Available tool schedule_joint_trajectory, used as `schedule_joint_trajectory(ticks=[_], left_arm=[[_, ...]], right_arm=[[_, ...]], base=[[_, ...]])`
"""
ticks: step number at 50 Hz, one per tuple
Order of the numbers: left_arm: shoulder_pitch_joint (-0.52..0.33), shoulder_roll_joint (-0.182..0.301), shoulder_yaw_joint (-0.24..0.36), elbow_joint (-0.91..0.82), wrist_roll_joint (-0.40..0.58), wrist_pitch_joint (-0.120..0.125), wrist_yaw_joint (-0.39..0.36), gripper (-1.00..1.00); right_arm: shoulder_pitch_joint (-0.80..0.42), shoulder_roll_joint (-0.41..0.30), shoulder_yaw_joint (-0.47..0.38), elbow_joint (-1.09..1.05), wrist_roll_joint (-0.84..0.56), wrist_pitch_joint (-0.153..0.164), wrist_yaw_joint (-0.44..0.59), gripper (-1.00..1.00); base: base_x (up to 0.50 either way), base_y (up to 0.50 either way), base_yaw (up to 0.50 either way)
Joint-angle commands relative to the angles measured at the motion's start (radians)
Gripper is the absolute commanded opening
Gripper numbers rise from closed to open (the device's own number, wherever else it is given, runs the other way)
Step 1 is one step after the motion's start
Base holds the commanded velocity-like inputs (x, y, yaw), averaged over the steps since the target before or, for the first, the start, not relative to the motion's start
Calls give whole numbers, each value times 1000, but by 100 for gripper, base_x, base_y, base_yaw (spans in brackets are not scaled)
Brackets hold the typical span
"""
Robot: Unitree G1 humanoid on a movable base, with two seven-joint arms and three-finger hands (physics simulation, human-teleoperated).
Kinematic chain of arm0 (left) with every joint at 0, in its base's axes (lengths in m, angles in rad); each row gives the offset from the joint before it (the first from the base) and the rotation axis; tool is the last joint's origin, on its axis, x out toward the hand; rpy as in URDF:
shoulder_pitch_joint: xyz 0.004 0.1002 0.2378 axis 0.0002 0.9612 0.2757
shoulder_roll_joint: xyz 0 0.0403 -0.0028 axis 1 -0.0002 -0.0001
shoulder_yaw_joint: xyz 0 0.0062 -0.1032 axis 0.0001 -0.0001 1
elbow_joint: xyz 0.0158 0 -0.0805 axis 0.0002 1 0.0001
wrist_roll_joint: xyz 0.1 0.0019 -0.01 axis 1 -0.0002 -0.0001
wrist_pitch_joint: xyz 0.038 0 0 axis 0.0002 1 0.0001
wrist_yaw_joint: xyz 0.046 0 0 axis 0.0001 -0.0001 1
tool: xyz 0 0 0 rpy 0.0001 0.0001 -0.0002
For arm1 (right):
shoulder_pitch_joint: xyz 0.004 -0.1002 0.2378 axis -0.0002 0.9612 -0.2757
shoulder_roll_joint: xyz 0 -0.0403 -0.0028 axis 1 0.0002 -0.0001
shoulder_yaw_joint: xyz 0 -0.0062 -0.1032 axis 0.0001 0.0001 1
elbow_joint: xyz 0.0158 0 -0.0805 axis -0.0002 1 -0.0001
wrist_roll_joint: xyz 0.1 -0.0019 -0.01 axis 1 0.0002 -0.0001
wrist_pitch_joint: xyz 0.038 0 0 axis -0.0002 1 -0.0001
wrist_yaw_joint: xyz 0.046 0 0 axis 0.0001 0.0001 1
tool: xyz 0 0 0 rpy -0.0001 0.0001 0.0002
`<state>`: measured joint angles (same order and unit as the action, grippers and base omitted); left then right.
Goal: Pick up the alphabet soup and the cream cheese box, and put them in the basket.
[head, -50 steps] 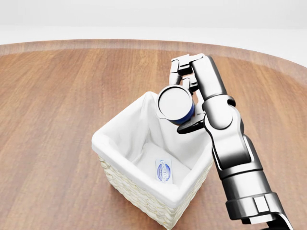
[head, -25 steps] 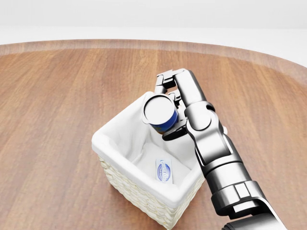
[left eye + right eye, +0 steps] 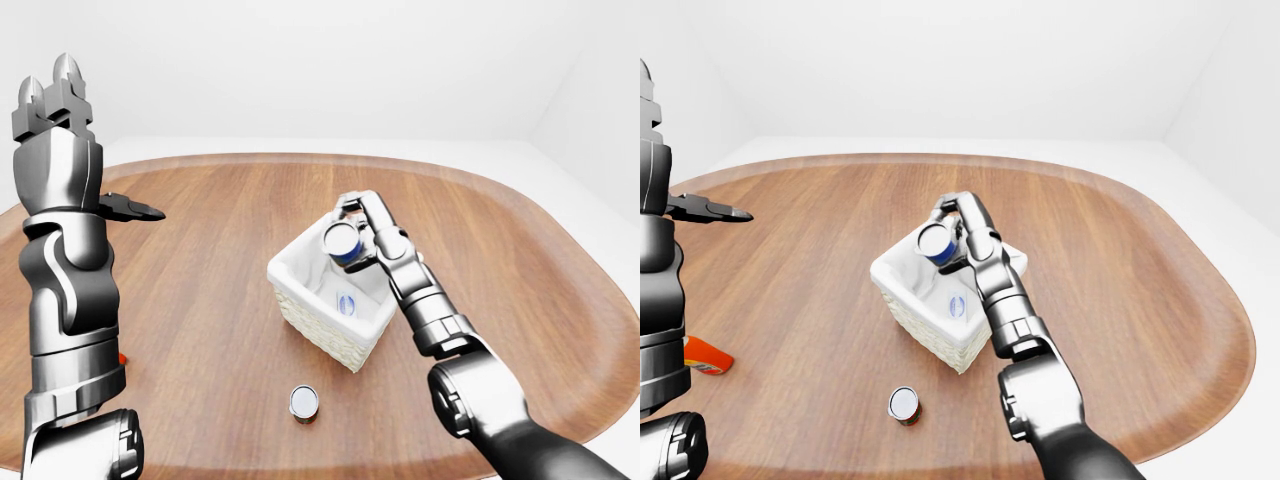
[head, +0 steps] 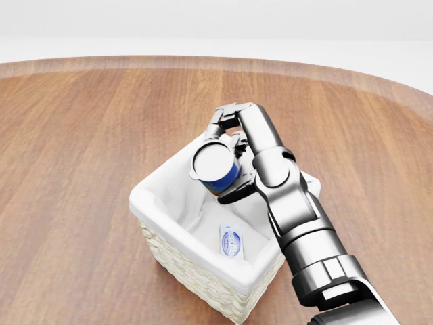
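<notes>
The alphabet soup can (image 4: 215, 166), blue-sided with a silver lid, is tilted in the air over the white-lined wicker basket (image 4: 153, 203). My right hand (image 4: 226, 157) is shut on it, fingers over its upper side and thumb below. On the basket's floor lies the cream cheese box (image 4: 231, 241), white with a blue oval logo. My left hand (image 3: 57, 92) is raised at the far left of the left-eye view, fingers open and holding nothing.
A second small can (image 3: 304, 402) stands on the round wooden table (image 3: 210, 300) below the basket. At the left edge of the right-eye view lies an orange object (image 3: 706, 356). My right forearm crosses the basket's right rim.
My right hand has carried the can leftward and slightly down in the head view, from beside the basket's right rim to over its opening. The basket and box stay put.
</notes>
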<state>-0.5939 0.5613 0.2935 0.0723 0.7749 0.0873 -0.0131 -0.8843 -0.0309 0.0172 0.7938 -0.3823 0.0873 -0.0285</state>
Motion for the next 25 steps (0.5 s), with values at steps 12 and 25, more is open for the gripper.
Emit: schedule_joint_trajectory(ticks=[12, 25], left_arm=[[0, -1, 0, 9, -2, 0, 7, 100], [0, 0, 0, -2, 1, 0, -2, 100]], right_arm=[[3, -4, -9, -45, 30, 0, -11, 100], [14, -11, -12, -97, 35, 0, -7, 100]], base=[[0, 0, 0], [0, 0, 0]])
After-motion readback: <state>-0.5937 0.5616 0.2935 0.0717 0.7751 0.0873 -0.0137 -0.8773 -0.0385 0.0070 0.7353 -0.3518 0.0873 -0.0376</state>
